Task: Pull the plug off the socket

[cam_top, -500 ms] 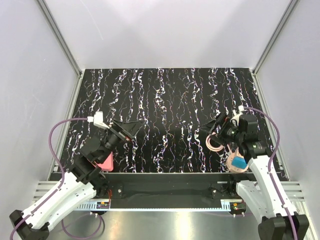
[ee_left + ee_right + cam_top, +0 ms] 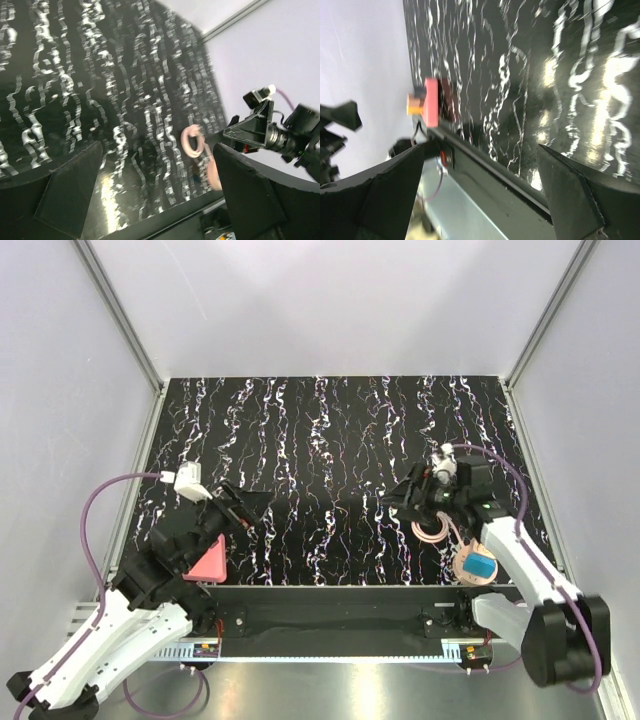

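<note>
Hardware along the near edge is lying in two spots. On the right, a blue plug (image 2: 479, 566) is sitting on a round pink socket (image 2: 463, 560), close by the right arm, with a pink cord (image 2: 431, 530) lying coiled just beyond it. This is looking like the pair to separate, though the overhead view is showing it too small to be sure. On the left, a pink block (image 2: 208, 562) carrying an orange stub (image 2: 415, 103) is resting beside the left arm.

A little farther in, the left gripper (image 2: 252, 506) and the right gripper (image 2: 402, 495) are hovering over the bench (image 2: 330, 430). The fingers on both are spreading as wide as they go and holding nothing, and neither is touching the plug.

The arms are probably lining up an approach. Doing it well is going to call for one set of fingers pinning the socket flat while the other is closing squarely on the plug body, not the cord. The pull should then be going straight out, without twisting.
</note>
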